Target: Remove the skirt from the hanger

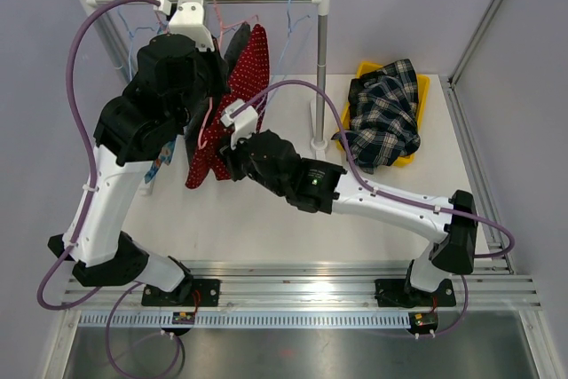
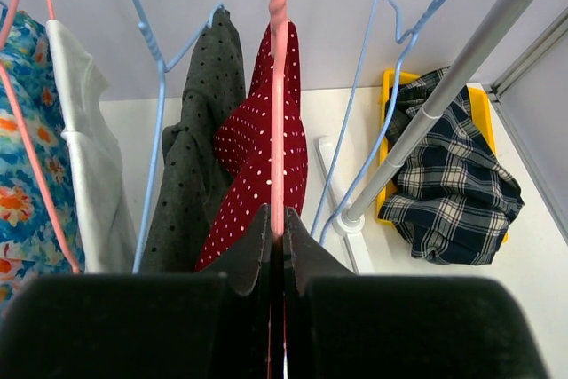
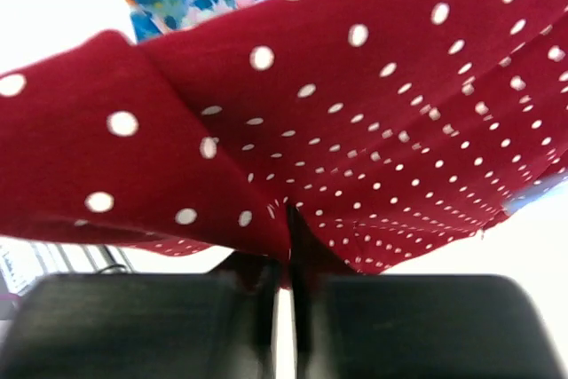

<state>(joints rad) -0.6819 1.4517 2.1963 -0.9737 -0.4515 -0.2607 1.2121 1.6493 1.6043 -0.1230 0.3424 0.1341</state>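
The red polka-dot skirt (image 3: 355,130) is pictured draped on a pink hanger (image 2: 279,86), its lower fabric pinched between the drawn-in fingers of the right gripper (image 3: 286,246) above the white table (image 1: 266,228). Higher up, the hanger's wire below the twisted neck is clamped by the left gripper (image 2: 277,228), its jaws pressed together around it. A grey dotted garment (image 2: 200,130) on a blue hanger (image 2: 155,130) is hung just beside the skirt, with a white garment (image 2: 89,157) and a floral garment (image 2: 18,130) further left. Beyond the rack's post (image 2: 444,86), a plaid garment (image 2: 453,193) is heaped in a yellow bin (image 2: 390,82)
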